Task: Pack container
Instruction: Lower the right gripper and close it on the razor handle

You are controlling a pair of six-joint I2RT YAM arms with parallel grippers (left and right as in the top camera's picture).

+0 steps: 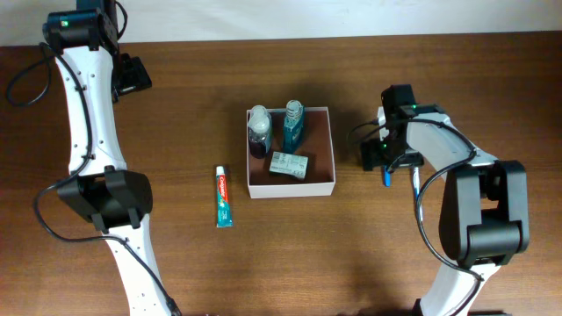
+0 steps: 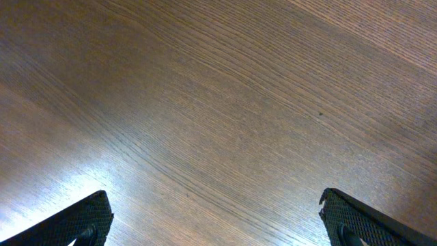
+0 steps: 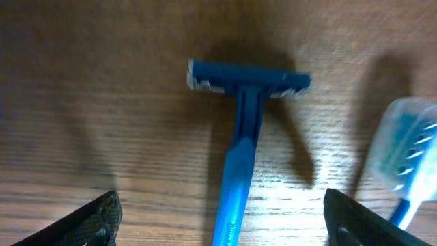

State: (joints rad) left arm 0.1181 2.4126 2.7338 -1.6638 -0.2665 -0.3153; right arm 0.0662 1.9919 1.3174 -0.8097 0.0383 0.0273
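Note:
The container point(image 1: 291, 189), a square white-walled box with a reddish-brown floor, sits mid-table. In it are a dark bottle point(image 1: 258, 132), a teal bottle point(image 1: 293, 125) and a green-and-white soap box point(image 1: 290, 165). A toothpaste tube point(image 1: 224, 197) lies on the table to its left. My right gripper point(image 1: 381, 160) is to the right of the container, open point(image 3: 225, 229), straddling the handle of a blue razor point(image 3: 240, 130) that lies on the wood. A blue toothbrush with a clear cap point(image 3: 407, 147) lies just right of the razor. My left gripper point(image 1: 132, 75) is far back left, open point(image 2: 218, 219) over bare wood.
The razor's end shows in the overhead view point(image 1: 385, 178) under the right arm. The left arm's links point(image 1: 97, 193) stand along the left side of the table.

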